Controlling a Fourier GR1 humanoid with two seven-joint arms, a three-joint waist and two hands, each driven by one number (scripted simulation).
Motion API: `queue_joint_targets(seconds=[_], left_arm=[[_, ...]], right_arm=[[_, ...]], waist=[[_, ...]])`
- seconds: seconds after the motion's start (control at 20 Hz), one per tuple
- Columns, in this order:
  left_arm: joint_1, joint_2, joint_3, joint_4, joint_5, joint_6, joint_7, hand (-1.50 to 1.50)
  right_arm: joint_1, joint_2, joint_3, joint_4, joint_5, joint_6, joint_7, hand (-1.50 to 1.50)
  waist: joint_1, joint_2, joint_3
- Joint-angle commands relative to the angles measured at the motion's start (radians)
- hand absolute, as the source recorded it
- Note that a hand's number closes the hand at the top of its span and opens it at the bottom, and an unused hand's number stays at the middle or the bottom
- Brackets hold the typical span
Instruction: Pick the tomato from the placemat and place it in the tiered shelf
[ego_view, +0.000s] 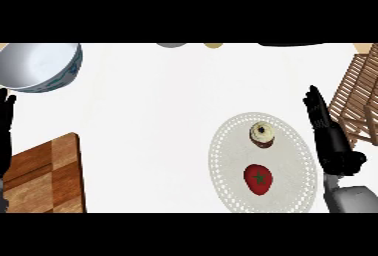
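Tomato (258, 179) red, green star-shaped stem, lying on white lacy placemat (226, 150) | right hand (329, 140) fingers straight, holding nothing

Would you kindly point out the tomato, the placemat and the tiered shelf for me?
tomato (258, 179), head view, on the red skin beside its green stem.
placemat (229, 150), head view, on a bare white stretch at its left side.
tiered shelf (359, 95), head view, on its wooden slats at the right edge.

The right hand (334, 145) rises from its grey forearm at the lower right, fingers (316, 102) straight and pointing up the view, holding nothing. The left hand (6, 130) shows only as a dark strip at the left edge, fingers straight and upward, at rest.
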Motion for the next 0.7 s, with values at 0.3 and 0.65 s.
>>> queue_joint_targets(seconds=[0.3, 0.65], left_arm=[[-0.077, -0.065, -0.224, 0.019, -0.082, -0.078, 0.053, 0.00], [-0.150, -0.160, -0.365, 0.106, -0.172, -0.090, 0.099, 0.00]], right_arm=[[-0.048, 0.224, -0.003, 0.077, -0.445, 0.306, 0.110, -1.50], [-0.096, 0.006, -0.087, 0.392, 0.007, 0.052, -0.201, -1.50]], waist=[[-0.013, 0.028, 0.011], [0.033, -0.020, -0.030]])
